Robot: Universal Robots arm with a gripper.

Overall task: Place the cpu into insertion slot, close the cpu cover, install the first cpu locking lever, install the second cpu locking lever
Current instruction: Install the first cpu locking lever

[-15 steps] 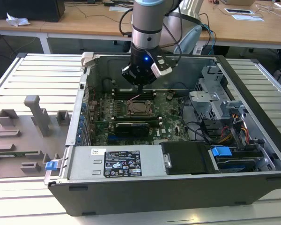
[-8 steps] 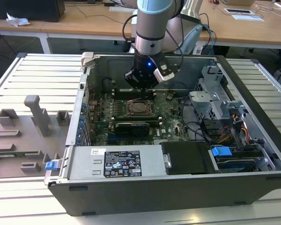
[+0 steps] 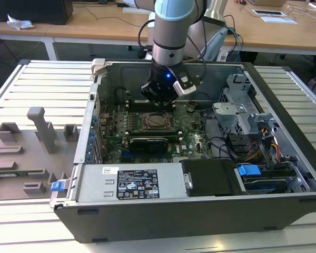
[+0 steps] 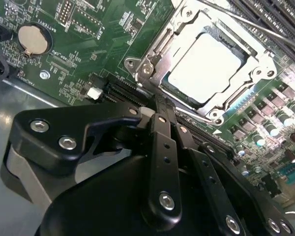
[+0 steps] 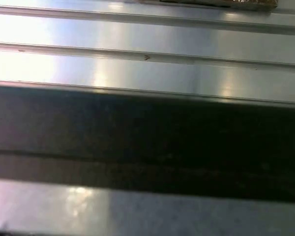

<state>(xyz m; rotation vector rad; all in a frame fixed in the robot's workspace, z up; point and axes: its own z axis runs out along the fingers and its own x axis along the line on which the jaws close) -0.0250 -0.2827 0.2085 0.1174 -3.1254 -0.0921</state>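
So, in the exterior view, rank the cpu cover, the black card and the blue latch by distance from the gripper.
1. cpu cover: directly below the gripper.
2. black card: just beyond the socket, toward the camera.
3. blue latch: far off at the exterior view's lower right.

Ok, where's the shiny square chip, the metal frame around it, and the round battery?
cpu (image 4: 206, 66), second wrist view, middle of its silvery top.
cpu cover (image 4: 157, 46), second wrist view, one side bar.
round battery (image 4: 33, 38), second wrist view, its flat face.

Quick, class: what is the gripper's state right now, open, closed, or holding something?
Gripper: closed, fingers together and holding nothing, hovering beside the cpu cover, which lies over the cpu.
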